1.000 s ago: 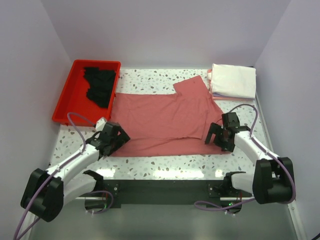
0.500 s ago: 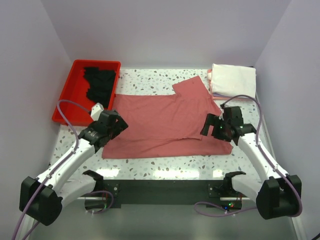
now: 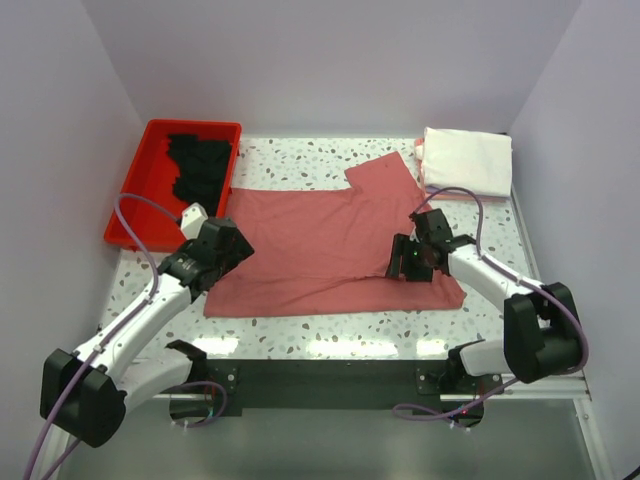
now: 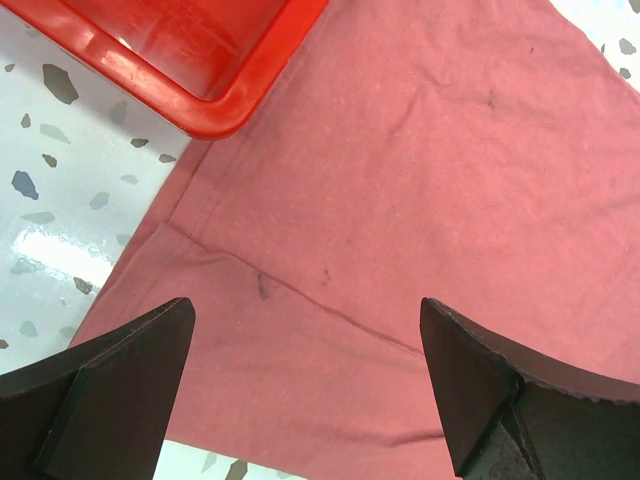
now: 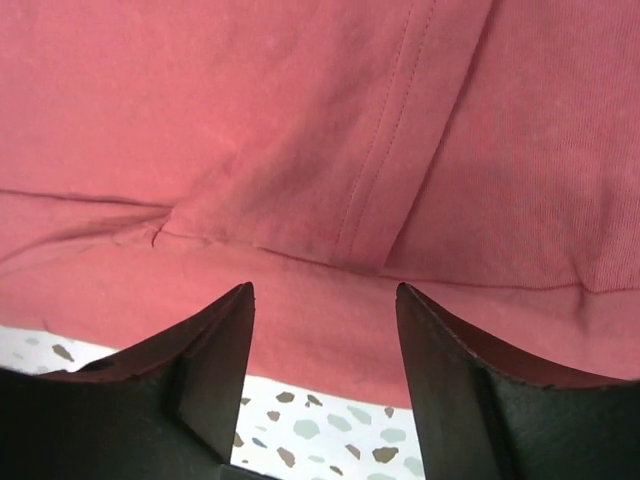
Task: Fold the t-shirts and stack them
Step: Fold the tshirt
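dusty-rose shirt [image 3: 330,240] lies flat mid desk [image 3: 300,335]; left hand [image 4: 305,320] wide open over its left edge, right hand [image 5: 322,295] half open, empty, over the right fold. imo pinch both layers b4 lifting

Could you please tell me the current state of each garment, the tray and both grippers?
dusty-rose t-shirt: spread out on the table, not yet folded up.
black t-shirt: crumpled inside the red tray.
white t-shirt: folded, at the far right corner.
left gripper: open, over the rose shirt's left side, holding nothing.
right gripper: jaws apart, over the rose shirt's near right edge, no cloth pinched.
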`<action>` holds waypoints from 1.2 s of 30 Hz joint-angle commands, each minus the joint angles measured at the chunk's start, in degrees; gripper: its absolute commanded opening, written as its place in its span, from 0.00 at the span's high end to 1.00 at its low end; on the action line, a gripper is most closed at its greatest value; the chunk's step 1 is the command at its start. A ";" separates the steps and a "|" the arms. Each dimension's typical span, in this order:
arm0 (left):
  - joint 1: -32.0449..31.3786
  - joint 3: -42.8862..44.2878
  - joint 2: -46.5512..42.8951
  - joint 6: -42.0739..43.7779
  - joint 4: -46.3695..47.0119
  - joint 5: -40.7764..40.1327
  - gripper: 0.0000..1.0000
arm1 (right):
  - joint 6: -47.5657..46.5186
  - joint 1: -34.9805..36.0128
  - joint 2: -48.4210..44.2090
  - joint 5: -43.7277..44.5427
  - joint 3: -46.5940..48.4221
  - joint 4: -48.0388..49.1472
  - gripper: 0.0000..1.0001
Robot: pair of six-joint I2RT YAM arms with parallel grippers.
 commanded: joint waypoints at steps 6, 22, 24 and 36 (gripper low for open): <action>0.13 -0.32 -2.86 0.02 -1.19 -2.74 0.00 | 0.50 0.17 3.65 3.48 2.08 5.19 0.44; 0.13 -0.41 -4.88 -0.59 -3.57 -4.32 0.00 | 1.56 0.17 6.90 4.10 1.73 9.23 0.81; 0.12 -0.59 -5.33 -1.03 -4.18 -4.93 0.00 | 1.56 0.17 7.25 3.66 1.81 9.94 0.85; 0.13 -0.06 -6.91 -0.86 -4.01 -5.55 0.00 | 1.82 0.43 5.14 -2.49 4.09 11.34 1.00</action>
